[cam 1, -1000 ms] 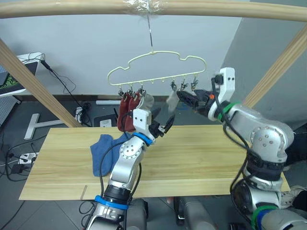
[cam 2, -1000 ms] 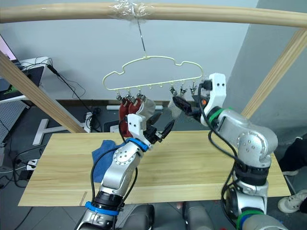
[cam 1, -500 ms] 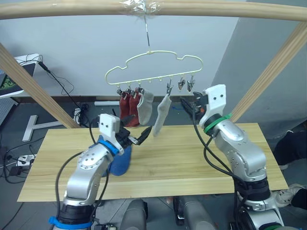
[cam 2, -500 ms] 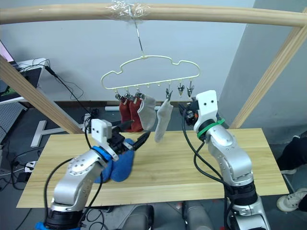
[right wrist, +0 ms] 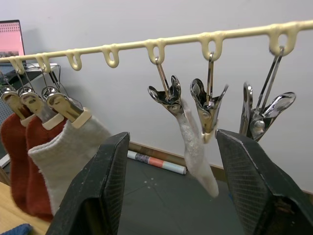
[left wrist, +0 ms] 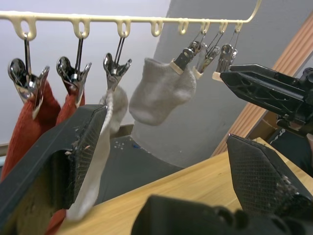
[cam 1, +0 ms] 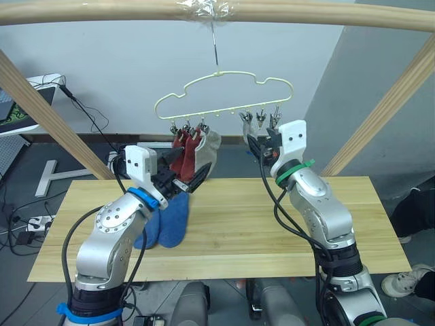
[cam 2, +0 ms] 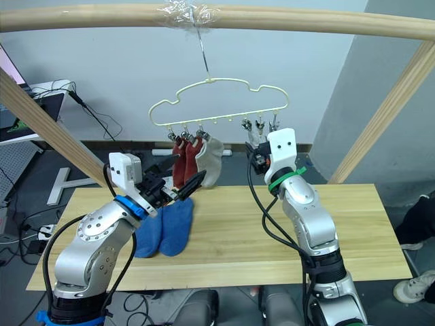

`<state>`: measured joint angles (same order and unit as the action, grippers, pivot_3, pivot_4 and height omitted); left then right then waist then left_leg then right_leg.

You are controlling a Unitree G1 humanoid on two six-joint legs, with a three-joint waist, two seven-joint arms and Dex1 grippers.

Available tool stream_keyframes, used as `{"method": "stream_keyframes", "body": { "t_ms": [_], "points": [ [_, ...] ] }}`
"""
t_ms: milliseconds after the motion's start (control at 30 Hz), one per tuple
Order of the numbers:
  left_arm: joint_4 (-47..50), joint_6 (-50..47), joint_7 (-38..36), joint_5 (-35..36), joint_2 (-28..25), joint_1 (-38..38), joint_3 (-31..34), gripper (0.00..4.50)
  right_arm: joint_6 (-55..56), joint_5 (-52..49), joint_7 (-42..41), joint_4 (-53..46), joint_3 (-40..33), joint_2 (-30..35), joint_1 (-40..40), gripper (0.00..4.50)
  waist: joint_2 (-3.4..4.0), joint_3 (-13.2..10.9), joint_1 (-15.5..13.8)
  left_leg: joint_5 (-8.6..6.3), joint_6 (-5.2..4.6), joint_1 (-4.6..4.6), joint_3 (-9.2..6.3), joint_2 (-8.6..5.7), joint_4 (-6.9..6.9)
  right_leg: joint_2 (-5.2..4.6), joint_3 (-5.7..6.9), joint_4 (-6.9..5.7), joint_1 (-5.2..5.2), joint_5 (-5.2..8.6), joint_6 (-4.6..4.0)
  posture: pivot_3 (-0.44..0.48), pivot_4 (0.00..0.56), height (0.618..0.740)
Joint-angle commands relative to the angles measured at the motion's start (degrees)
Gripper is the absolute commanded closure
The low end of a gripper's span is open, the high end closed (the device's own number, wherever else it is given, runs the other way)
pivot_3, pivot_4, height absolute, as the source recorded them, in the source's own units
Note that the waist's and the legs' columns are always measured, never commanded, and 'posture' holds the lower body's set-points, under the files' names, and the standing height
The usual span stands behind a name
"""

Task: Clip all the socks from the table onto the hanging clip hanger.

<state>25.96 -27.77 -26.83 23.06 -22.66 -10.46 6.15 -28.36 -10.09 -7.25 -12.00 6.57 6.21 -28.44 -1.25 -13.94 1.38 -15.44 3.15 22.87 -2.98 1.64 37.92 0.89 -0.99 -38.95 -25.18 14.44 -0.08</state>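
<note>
The pale-yellow clip hanger [cam 1: 224, 95] hangs from the pole by its hook. Two rust-red socks [cam 1: 182, 151] and a light grey sock [cam 1: 208, 151] hang from its left clips. A second grey sock [right wrist: 198, 155] hangs from a clip further right, and the two rightmost clips [right wrist: 259, 112] hold nothing. Two blue socks [cam 1: 166, 223] lie side by side on the table [cam 1: 272, 224] at the left. My left gripper [cam 1: 192, 180] is open above the blue socks, just below the hanging socks. My right gripper [cam 1: 262, 146] is open beside the right-hand clips, holding nothing.
A thick wooden pole [cam 1: 102, 10] runs across the top, with slanted wooden struts at the left [cam 1: 47, 115] and right [cam 1: 387, 115]. Cables and a power strip [cam 1: 34, 221] lie on the floor beyond the table's left end.
My right gripper let go of the second grey sock, which now hangs from its clip and swings. My left arm pulled back to the left, over the blue socks.
</note>
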Motion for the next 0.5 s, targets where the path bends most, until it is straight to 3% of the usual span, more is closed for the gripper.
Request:
{"method": "stream_keyframes", "body": {
  "t_ms": [33,100,500],
  "points": [
    [3.63,0.15,0.83,1.13,-0.18,-0.59,1.04,0.0,2.91,0.9,0.86,1.16,-1.91,-0.96,-2.25,1.96,0.0,0.0,-0.03,0.0,0.0,-0.01,0.01,-0.01,0.01,0.0,-0.01,0.0,0.0,0.0,0.0,0.081,0.195,0.74],
    [3.6,-0.05,0.54,1.44,-0.75,-1.15,1.32,0.0,3.49,1.41,0.88,2.4,-1.94,-1.29,-2.92,2.47,-0.01,0.01,-0.06,0.0,0.0,-0.01,0.01,-0.01,0.02,0.0,-0.01,-0.02,0.01,0.0,0.0,0.084,0.194,0.74],
    [3.24,0.33,-0.35,1.38,-1.38,-2.71,0.33,0.0,4.94,3.52,2.38,8.23,-3.38,-3.04,-5.96,2.47,-0.01,0.01,-0.15,0.0,0.0,-0.01,0.0,-0.02,0.02,-0.02,0.01,-0.03,0.01,-0.15,-0.25,0.083,0.197,0.74]
  ]
}}
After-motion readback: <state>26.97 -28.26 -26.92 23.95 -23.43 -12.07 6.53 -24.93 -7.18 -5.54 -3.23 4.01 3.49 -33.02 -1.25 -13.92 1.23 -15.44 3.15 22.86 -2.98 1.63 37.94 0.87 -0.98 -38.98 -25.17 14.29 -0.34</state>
